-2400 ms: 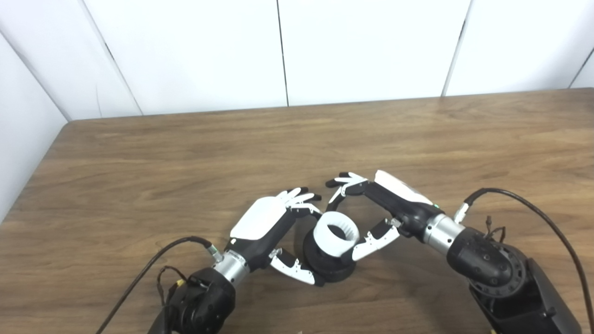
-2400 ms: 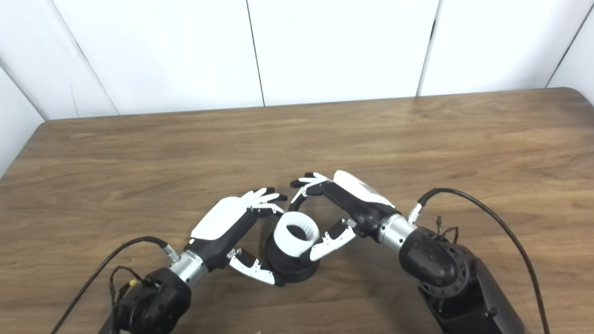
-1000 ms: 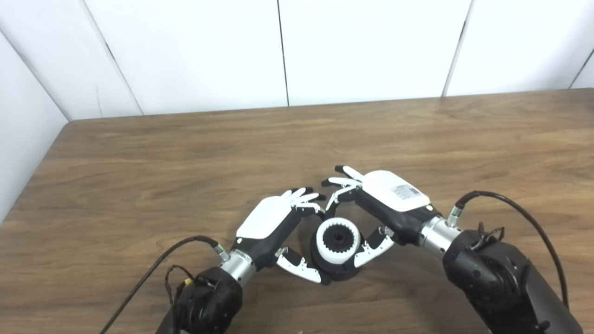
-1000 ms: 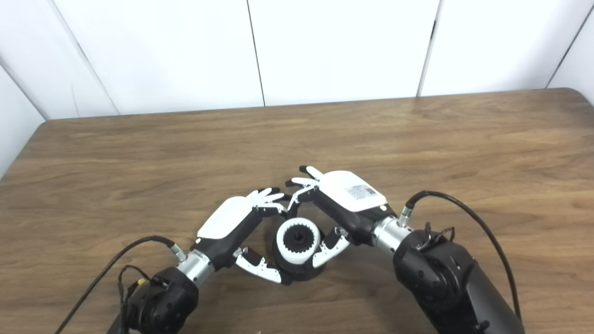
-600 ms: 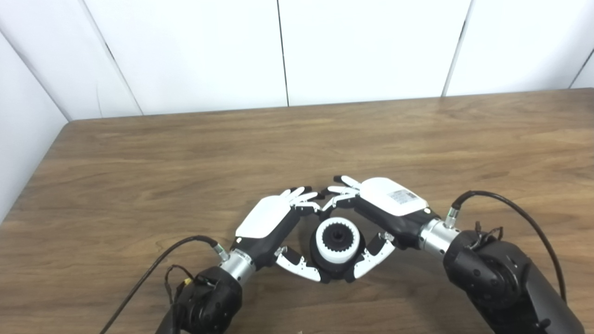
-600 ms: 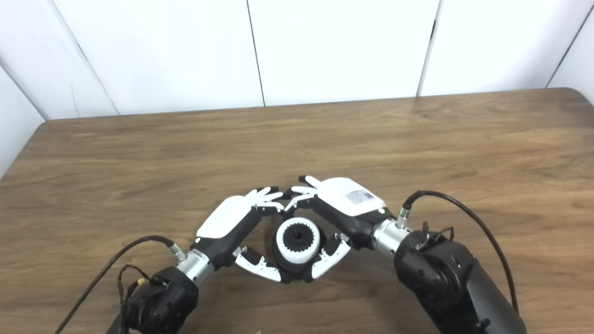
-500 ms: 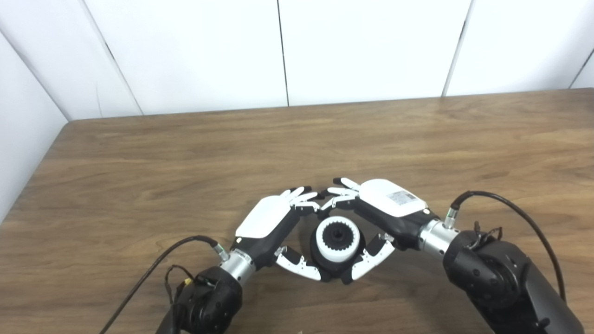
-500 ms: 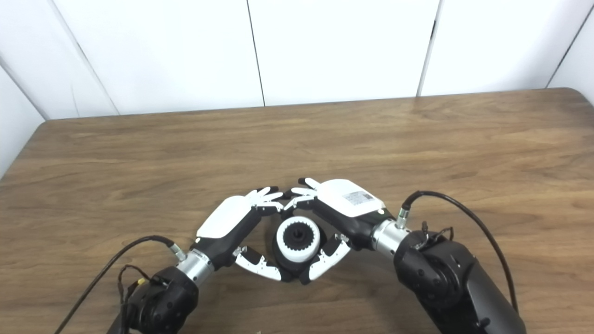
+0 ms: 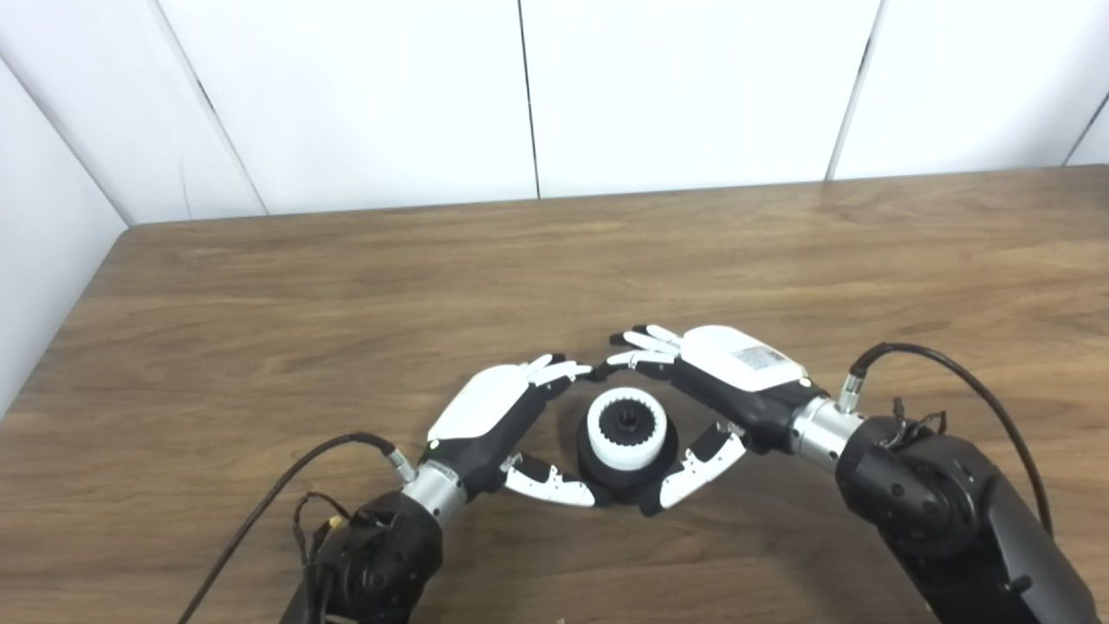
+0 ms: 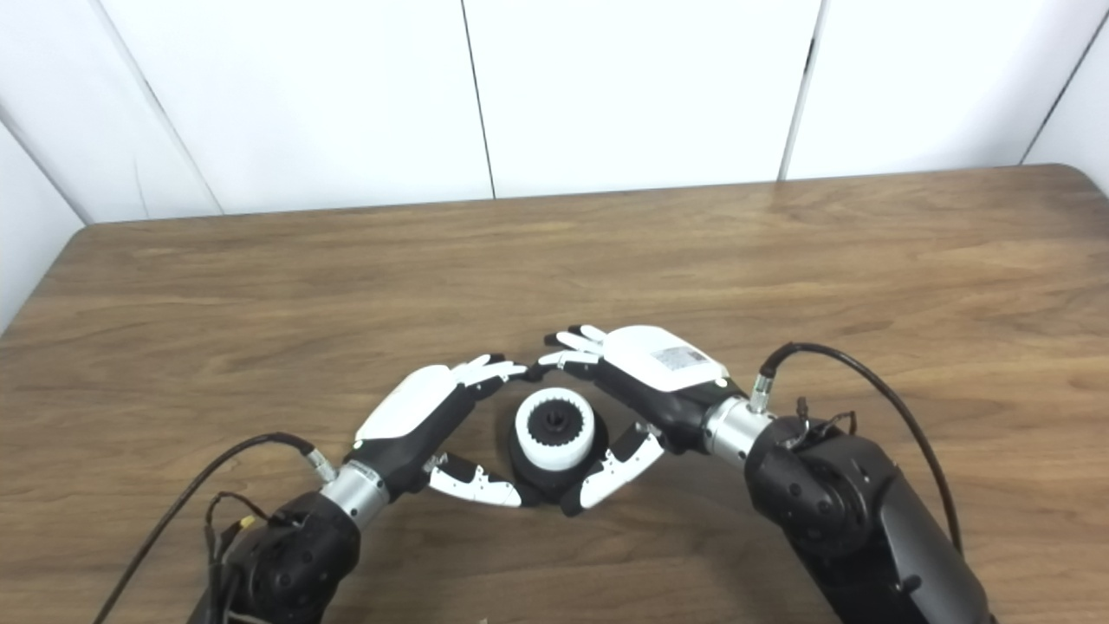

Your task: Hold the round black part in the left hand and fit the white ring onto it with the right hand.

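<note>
On the left, the left hand (image 9: 498, 416) lies low over the wooden desk (image 9: 260, 295), its white back turned up and its arm coming in from the bottom edge with a black cable (image 9: 286, 485) looping off the wrist. Its fingers (image 9: 554, 371) are stretched out and spread, reaching past the far side of the part, while its thumb (image 9: 546, 487) lies along the near side; the hand is spread wide and grips nothing, though the thumb tip looks to be just at the base of the part and I cannot tell if it touches. In the middle, between the two hands, the round black part (image 9: 625, 468) stands upright on the desk, and the white ring (image 9: 627, 429) sits seated on top of it, level, with a toothed inner edge and a dark hub showing through its opening. To the right, the right hand (image 9: 723, 381) mirrors the other: fingers (image 9: 641, 342) splayed and pointing toward the left hand's fingertips beyond the part, thumb (image 9: 697, 468) angled down at the near right side of the base, apart and clamped on nothing. Its wrist cable (image 9: 962, 390) arches over the dark forearm. The fingertips of the two hands nearly meet behind the ring.
</note>
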